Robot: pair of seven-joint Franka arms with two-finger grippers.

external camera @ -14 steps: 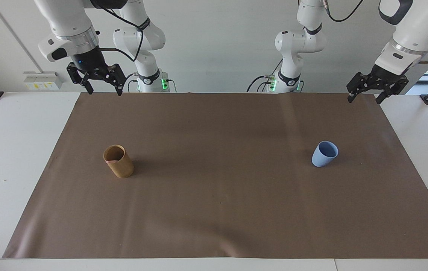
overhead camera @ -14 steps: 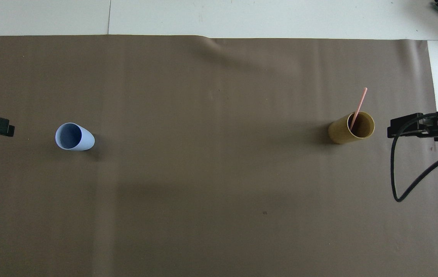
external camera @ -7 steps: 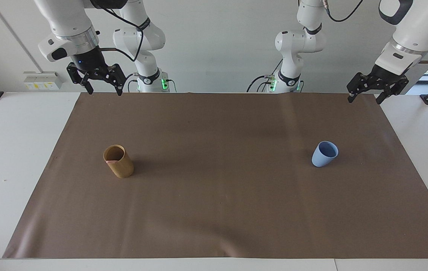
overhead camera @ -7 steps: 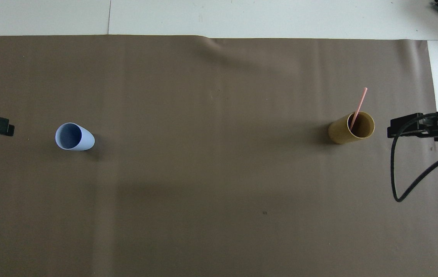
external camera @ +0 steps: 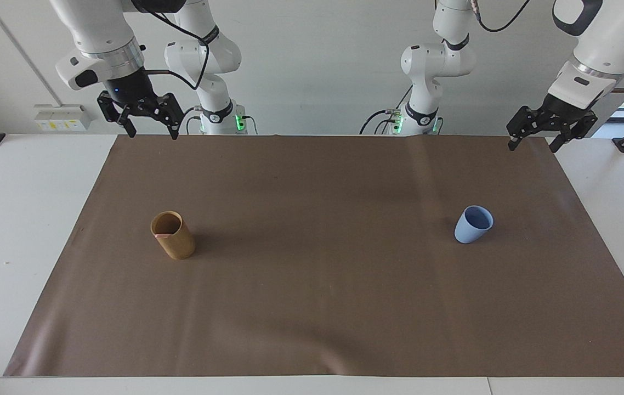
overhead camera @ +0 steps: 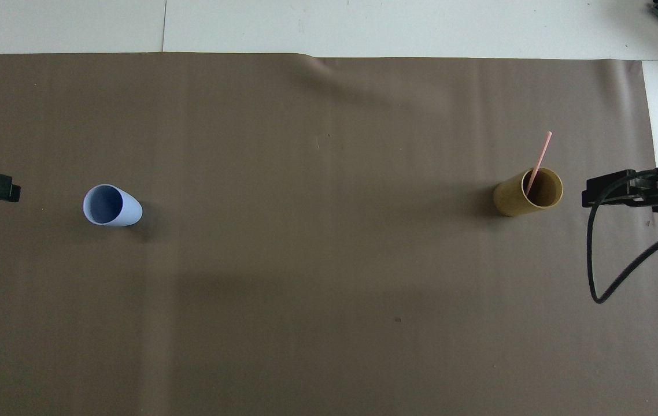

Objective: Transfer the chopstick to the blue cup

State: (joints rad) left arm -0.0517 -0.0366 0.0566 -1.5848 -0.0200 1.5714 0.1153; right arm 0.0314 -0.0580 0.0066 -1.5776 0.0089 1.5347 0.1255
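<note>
Facing view, top corners: right gripper (external camera: 149, 129) at upper left and left gripper (external camera: 533, 142) at upper right hang with fingers spread, empty, over the brown mat (external camera: 312, 307). Mid-frame: chopstick (overhead camera: 538, 163) stands tilted inside the tan cup (external camera: 173, 235); blue cup (external camera: 473, 224) is at mid-right, well apart.

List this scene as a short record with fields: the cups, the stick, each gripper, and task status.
stick: thin pink chopstick standing tilted in the tan bamboo-coloured cylinder cup, toward the right arm's end of the table
target: small light-blue handleless cup, upright and holding nothing, toward the left arm's end
surface: brown mat under both cups
right gripper: open, raised, holding nothing
left gripper: open, raised, holding nothing
status: transfer not yet begun
</note>
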